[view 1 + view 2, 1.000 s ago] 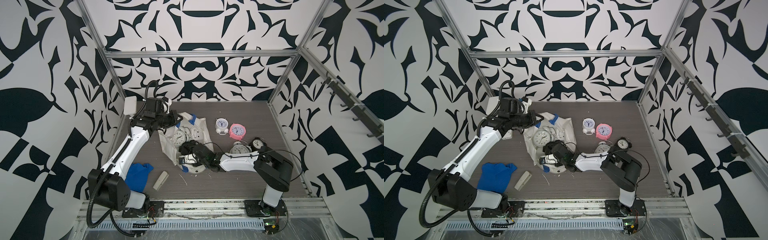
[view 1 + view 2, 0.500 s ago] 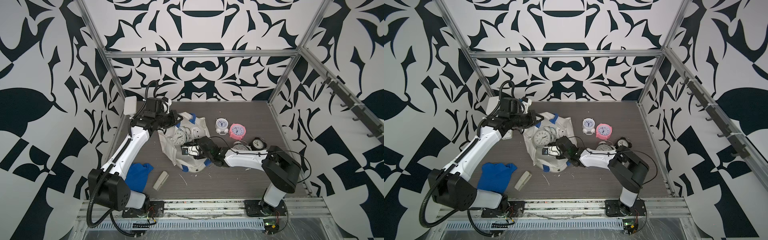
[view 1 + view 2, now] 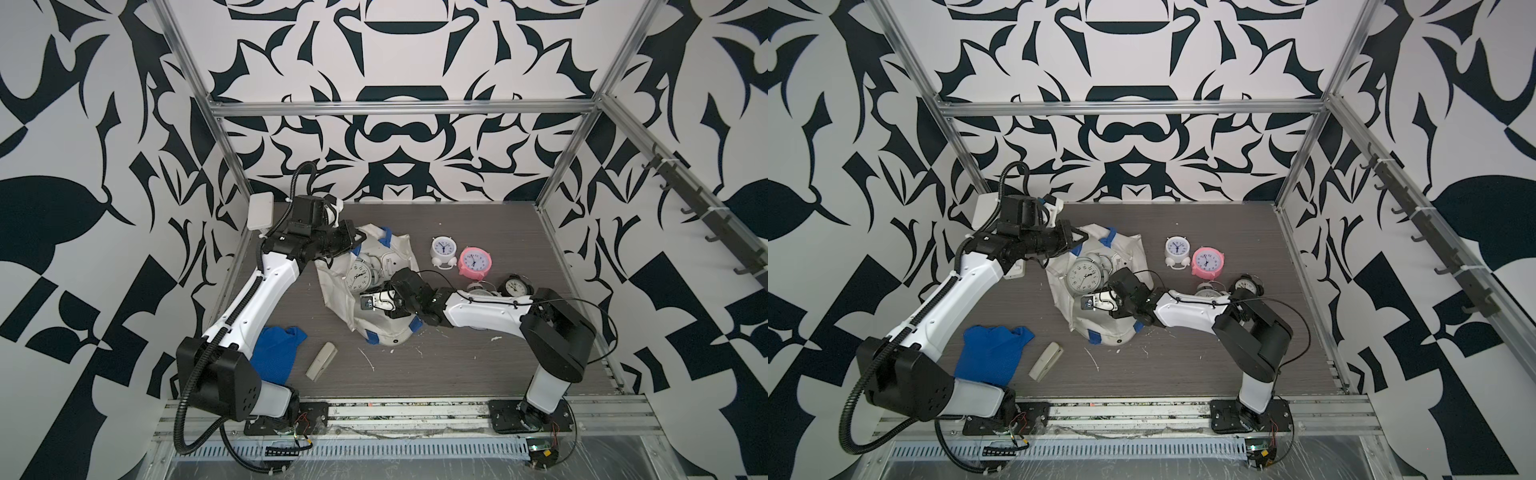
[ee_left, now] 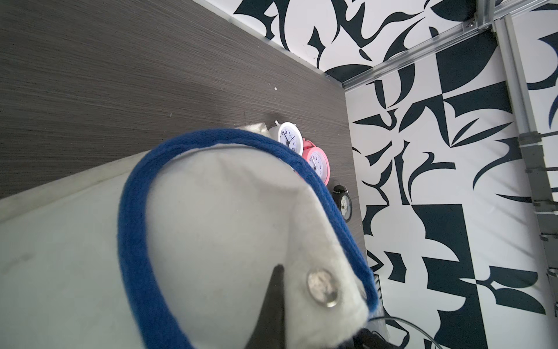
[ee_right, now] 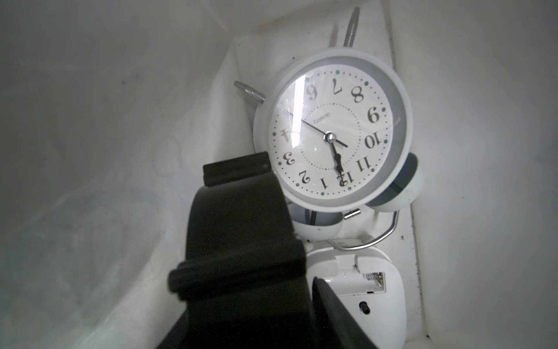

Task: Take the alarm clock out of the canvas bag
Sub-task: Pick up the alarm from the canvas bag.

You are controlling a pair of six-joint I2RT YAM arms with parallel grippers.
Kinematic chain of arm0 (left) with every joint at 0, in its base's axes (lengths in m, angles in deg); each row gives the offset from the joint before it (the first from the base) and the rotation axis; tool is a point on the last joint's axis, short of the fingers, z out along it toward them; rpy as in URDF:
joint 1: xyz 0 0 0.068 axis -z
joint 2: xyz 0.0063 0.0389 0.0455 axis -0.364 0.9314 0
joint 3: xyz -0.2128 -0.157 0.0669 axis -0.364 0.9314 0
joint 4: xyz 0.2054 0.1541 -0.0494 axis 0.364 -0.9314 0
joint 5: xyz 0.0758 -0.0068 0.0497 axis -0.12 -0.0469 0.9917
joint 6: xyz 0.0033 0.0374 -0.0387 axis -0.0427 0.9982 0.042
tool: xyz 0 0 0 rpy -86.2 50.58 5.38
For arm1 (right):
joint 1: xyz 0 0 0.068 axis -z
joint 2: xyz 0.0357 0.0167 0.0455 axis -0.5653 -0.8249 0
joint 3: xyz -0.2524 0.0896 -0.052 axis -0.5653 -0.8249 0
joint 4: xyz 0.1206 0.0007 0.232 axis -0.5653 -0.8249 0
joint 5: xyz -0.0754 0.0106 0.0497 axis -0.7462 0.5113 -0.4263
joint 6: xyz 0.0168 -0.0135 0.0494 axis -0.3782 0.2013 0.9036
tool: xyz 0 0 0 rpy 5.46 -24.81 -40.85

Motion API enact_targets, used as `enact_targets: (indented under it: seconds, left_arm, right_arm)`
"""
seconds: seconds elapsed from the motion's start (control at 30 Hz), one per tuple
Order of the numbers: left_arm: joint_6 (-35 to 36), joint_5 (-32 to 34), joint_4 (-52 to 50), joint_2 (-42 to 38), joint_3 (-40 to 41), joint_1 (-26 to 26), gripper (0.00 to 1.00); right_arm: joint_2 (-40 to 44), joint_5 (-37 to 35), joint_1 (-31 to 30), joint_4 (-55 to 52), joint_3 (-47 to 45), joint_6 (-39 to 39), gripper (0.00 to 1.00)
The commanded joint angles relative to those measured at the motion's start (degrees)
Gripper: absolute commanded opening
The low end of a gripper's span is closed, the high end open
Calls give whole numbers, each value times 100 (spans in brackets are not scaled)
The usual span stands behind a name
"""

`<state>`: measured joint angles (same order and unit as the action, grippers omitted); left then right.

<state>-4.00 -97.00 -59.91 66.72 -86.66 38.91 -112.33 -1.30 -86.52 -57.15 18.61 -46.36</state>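
Observation:
The off-white canvas bag (image 3: pixel 332 289) (image 3: pixel 1061 291) lies slumped on the table. My left gripper (image 3: pixel 356 243) is shut on its rim by the blue handle (image 4: pixel 136 211), one finger (image 4: pixel 276 302) pressed to the cloth beside a metal snap. A large white twin-bell alarm clock (image 3: pixel 357 277) (image 5: pixel 332 133) lies face up in the open mouth, next to a second white clock (image 5: pixel 362 290) turned back-up. My right gripper (image 5: pixel 274 220) is inside the bag. One finger overlaps the big clock's rim and bell, and the other touches the second clock. Whether anything sits between them is hidden.
Outside the bag to the right stand a small white clock (image 3: pixel 444 249), a pink clock (image 3: pixel 476 266) and a black clock (image 3: pixel 515 286). A blue cloth (image 3: pixel 278 349) and a small beige block (image 3: pixel 321 360) lie at the front left. Walls enclose three sides.
My right arm has swung away from the bag's front end toward the clocks in the mouth, and its jaws have narrowed. The left arm still holds the rim in place.

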Motion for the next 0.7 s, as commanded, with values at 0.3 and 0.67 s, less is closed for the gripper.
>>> enact_targets:
  seconds: [0.3,0.67]
  left_arm:
    - [-108,-201,-17,33,-233,-11,0]
    - [-108,17,-26,34,-193,-35,0]
  right_arm:
    - [294,263,23,-1050,669,315,30]
    - [1457,718,24,-2214,1302,1977,29]
